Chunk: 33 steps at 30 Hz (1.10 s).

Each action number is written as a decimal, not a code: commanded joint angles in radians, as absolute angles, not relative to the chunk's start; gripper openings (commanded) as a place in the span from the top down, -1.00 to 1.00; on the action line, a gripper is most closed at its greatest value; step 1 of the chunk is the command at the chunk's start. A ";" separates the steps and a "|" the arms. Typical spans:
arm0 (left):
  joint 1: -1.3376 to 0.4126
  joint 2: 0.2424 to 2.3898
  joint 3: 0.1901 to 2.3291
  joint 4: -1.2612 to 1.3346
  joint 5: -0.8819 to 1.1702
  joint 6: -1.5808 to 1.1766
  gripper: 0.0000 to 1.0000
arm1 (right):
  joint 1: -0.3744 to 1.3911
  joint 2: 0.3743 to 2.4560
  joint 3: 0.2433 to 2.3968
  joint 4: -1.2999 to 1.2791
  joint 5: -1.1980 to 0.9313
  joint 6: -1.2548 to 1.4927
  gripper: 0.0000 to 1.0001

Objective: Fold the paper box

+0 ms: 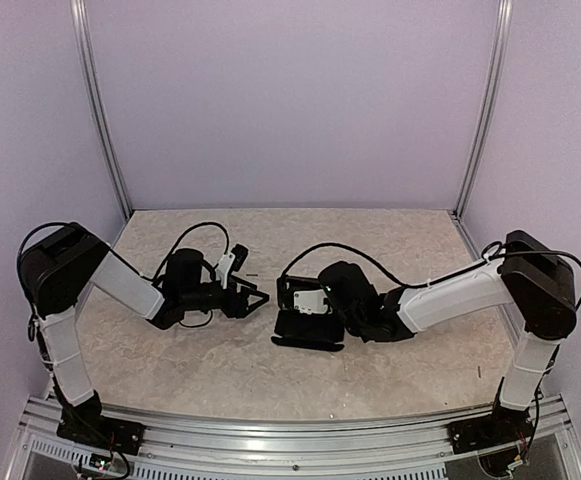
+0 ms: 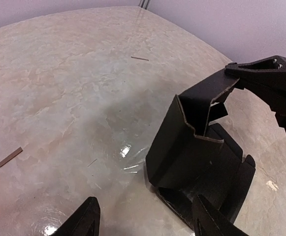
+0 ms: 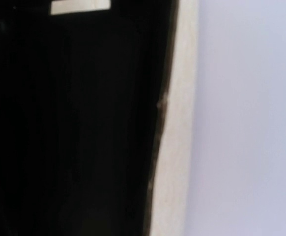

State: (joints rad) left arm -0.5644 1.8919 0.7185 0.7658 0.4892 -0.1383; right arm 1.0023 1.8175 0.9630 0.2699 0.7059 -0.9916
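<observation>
Paper box (image 2: 182, 152) of matte black thin cardboard, part-folded, flaps raised, raw brown cut edges showing. It sits mid-tabletop, slightly toward the near edge.

Beige marbled tabletop (image 2: 74, 83), glossy, glare spots. Small flat tan strip (image 2: 10, 157) lies loose near the middle.

Left gripper (image 2: 145, 206) gapes wide just beside the box, holding nothing.

Right gripper (image 2: 234, 71), black plastic, is clamped on the top flap's edge.

Right wrist view is mostly blurred black and unreadable. White tag (image 1: 312, 300) on the right gripper has no legible writing.
</observation>
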 commanded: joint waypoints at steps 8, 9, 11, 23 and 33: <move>-0.593 2.017 0.818 0.838 0.570 0.008 -0.12 | 1.034 1.851 0.846 0.609 0.762 -1.176 1.00; -0.597 2.024 0.823 0.840 0.576 0.025 -0.11 | 1.034 1.854 0.846 0.612 0.760 -1.178 1.00; -0.610 2.039 0.833 0.841 0.578 0.044 -0.11 | 1.035 1.861 0.846 0.619 0.759 -1.182 1.00; -0.657 2.097 0.851 0.913 0.412 0.070 0.28 | 1.053 1.913 0.837 0.652 0.765 -1.201 1.00; -0.708 2.129 0.857 1.012 0.268 0.124 0.32 | 1.072 1.931 0.813 0.675 0.772 -1.214 1.00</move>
